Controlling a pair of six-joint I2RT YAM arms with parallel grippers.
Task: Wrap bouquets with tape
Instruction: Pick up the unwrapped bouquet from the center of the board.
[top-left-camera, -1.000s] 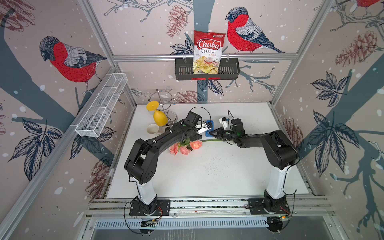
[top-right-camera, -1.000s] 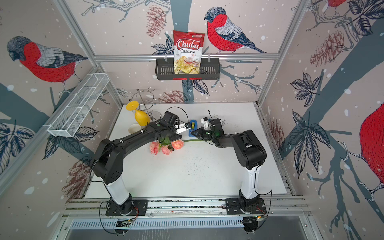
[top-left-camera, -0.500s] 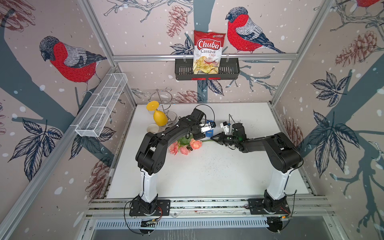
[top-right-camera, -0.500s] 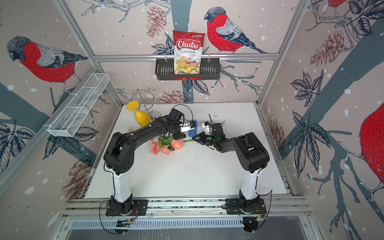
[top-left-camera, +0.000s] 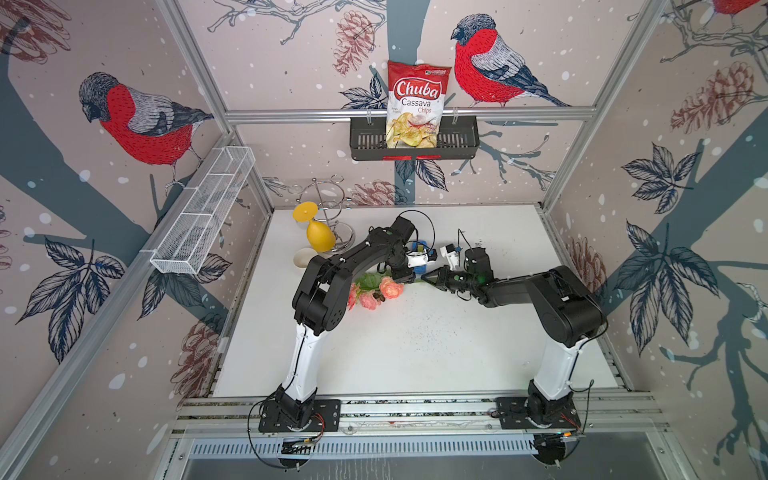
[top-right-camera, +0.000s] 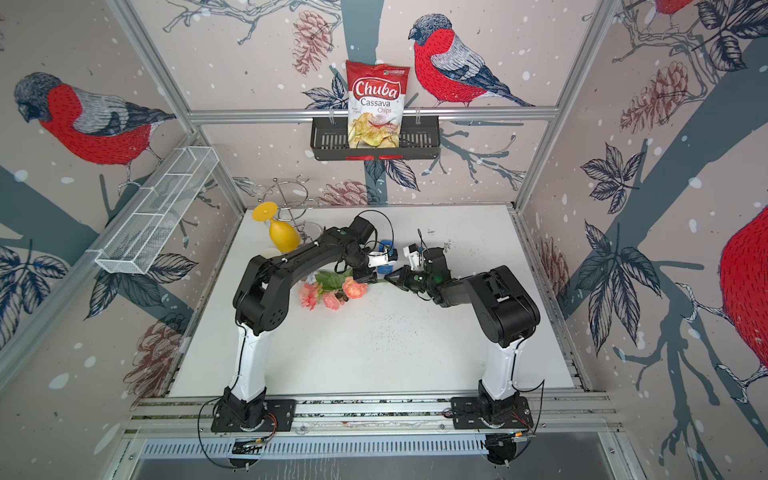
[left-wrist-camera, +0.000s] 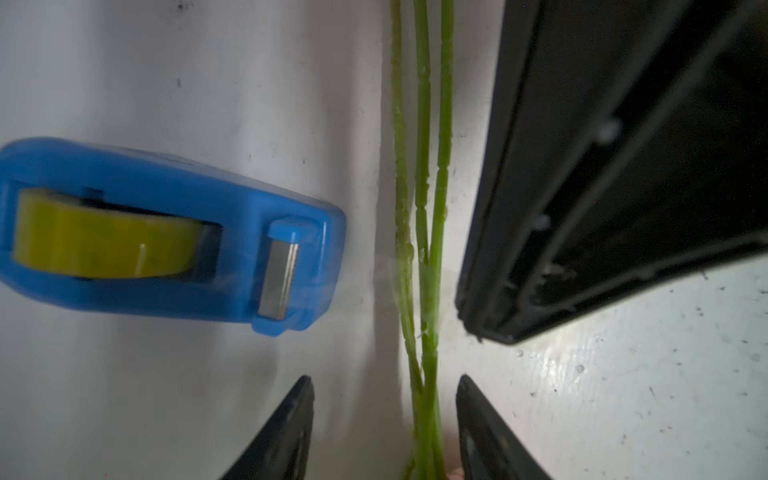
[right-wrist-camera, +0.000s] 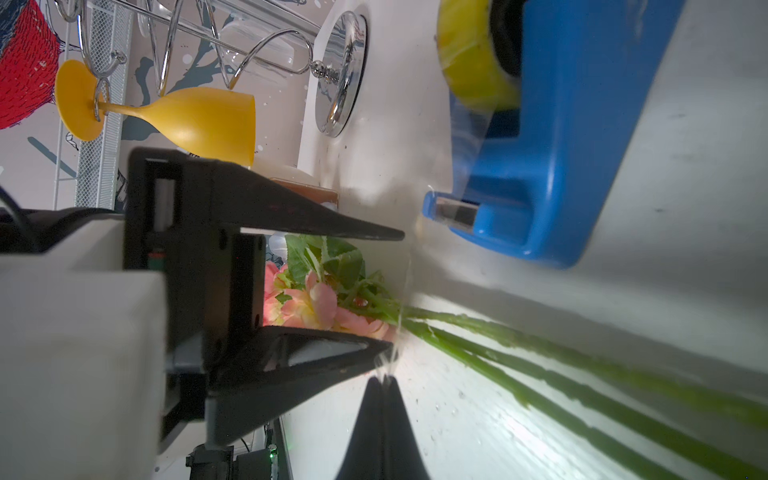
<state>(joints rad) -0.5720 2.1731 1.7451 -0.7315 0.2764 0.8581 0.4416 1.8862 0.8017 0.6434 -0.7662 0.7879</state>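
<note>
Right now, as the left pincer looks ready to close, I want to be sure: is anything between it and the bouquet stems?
Nothing visible. The stems run between the fingers of the open left pincer, untouched. The tape strip held by the right pincer crosses them farther along; the dispenser stands aside.

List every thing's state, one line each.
bouquet: lying on table
dispenser: upright on table
tape: strip stretched from dispenser across stems
left claw: open, astride stems
right claw: shut on tape end
goblet: hanging bowl-down on rack
chips bag: upright in basket
</note>
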